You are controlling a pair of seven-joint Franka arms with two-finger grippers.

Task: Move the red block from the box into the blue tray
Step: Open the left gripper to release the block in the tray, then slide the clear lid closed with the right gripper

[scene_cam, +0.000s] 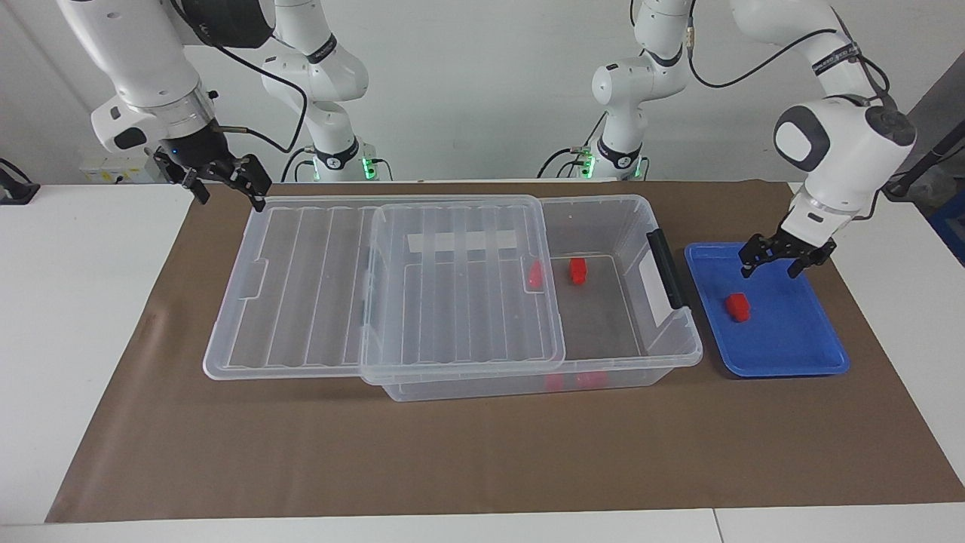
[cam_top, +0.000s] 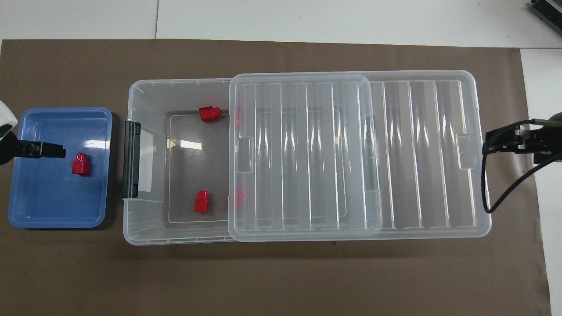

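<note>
One red block (scene_cam: 738, 307) in blue tray (scene_cam: 799, 354), four in box (scene_cam: 641, 226).

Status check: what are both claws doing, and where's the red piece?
Left claw open over blue tray. Red block lies in tray. Right claw open, waiting.
</note>
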